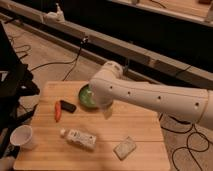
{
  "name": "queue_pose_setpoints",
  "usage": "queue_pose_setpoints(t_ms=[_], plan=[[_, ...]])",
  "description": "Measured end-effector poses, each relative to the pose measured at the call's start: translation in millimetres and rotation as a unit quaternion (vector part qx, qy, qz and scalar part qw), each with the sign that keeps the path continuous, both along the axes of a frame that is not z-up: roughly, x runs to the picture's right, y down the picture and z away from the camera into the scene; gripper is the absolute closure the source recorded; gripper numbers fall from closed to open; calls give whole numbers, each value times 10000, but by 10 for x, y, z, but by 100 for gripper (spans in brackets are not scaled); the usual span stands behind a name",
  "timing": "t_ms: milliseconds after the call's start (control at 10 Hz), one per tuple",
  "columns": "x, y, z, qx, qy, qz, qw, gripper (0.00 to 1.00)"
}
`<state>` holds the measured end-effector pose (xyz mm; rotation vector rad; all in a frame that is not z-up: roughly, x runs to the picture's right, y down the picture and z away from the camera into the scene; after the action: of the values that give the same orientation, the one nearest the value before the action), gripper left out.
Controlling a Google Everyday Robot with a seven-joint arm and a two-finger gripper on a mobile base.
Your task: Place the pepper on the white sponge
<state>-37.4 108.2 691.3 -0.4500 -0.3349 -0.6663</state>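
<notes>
Risk comes first from crowding. The pepper lies on the wooden table to the left of the green bowl as the camera sees it. A small black block lies just beside the pepper's far end, between it and the bowl. A grasp coming from the bowl's side could catch the block instead. It could also nudge the slender pepper so that it rolls toward the table's left edge, which is near.

The gripper hangs under the thick white arm, just right of the bowl and high over the board. Its fingers stand apart and hold nothing. The arm covers the bowl's right part, so a low sweep leftward could, I judge, clip the bowl's rim.

The white sponge lies well apart from the bowl, toward the camera and to the right, close to the table's front edge. It is small and lies askew. A pepper let go off-centre could roll off it and perhaps over that edge.

A white bottle lies on its side in front of the bowl, between pepper and sponge, where a low carry could knock it. A white cup stands far left of the bowl, near the front corner. Bare board lies right of the bowl and behind the sponge, which gives room for a raised carry.
</notes>
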Motion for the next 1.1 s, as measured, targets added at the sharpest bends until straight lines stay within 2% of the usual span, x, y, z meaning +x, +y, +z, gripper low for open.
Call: queue_pose_setpoints(t_ms=[400, 600, 900, 1100], plan=[[-11, 25, -21, -36, -64, -47, 10000, 35], [162, -55, 62, -46, 134, -202, 9997, 35], [-199, -96, 401, -237, -42, -694, 9973, 35], [-745, -79, 716, -343, -428, -1128, 9921, 35]])
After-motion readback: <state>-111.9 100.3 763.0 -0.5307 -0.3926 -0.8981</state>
